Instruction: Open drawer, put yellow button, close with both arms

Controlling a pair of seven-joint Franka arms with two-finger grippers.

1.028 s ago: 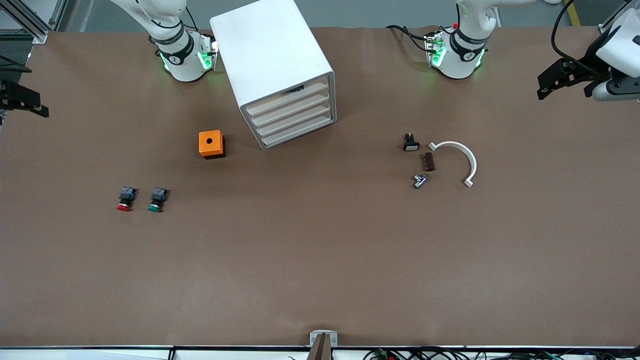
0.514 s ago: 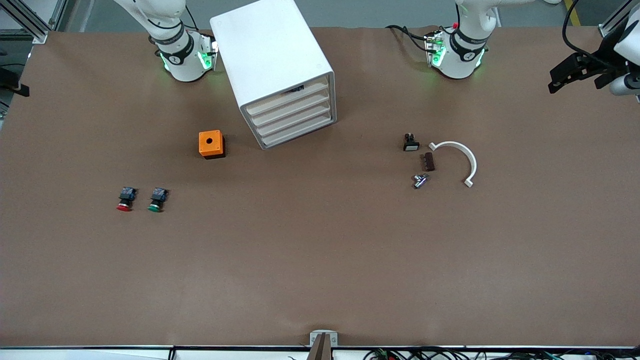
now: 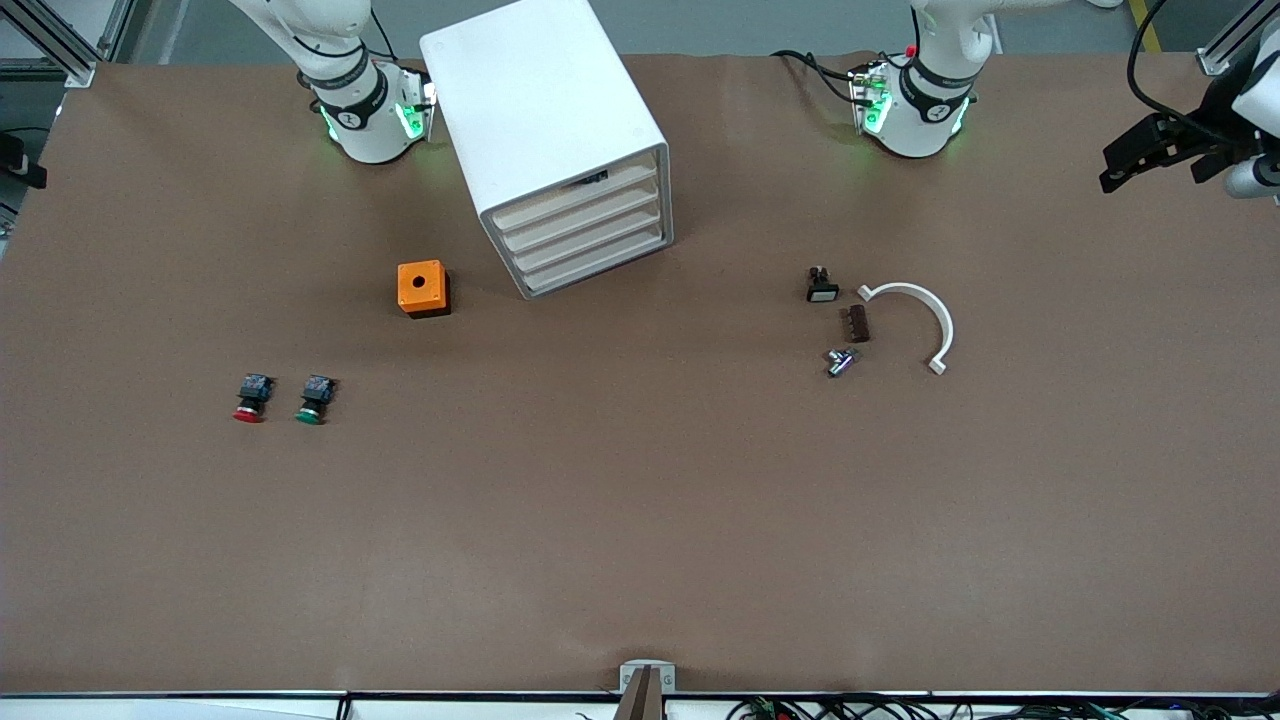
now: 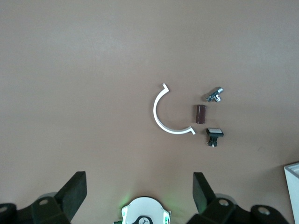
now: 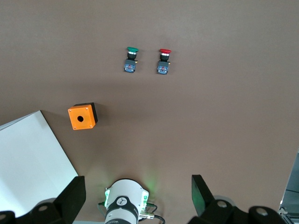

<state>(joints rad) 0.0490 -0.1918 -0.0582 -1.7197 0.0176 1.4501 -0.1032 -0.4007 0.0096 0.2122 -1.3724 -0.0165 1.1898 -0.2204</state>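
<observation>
The white cabinet (image 3: pixel 545 120) stands near the right arm's base, its four drawer fronts turned toward the front camera. The top drawer (image 3: pixel 575 198) looks shut, with a dark spot at its upper edge. The yellow button shows in the front and right wrist views. My left gripper (image 3: pixel 1135 160) hangs open and empty over the left arm's end of the table; its wide-apart fingers show in the left wrist view (image 4: pixel 138 191). My right gripper (image 3: pixel 20 168) is at the right arm's end of the table, barely in the front view. It is open and empty in the right wrist view (image 5: pixel 138 196).
The yellow button, an orange box (image 3: pixel 422 288) with a hole on top, sits beside the cabinet. A red-capped button (image 3: pixel 248 398) and a green-capped button (image 3: pixel 315 398) lie nearer the front camera. A white arc (image 3: pixel 915 320), a small black button (image 3: pixel 822 286), a brown piece (image 3: pixel 857 323) and a metal piece (image 3: pixel 840 361) lie toward the left arm's end.
Both grippers have drawn outward toward their own ends of the table. The right one has nearly left the front view. Nothing on the table has moved.
</observation>
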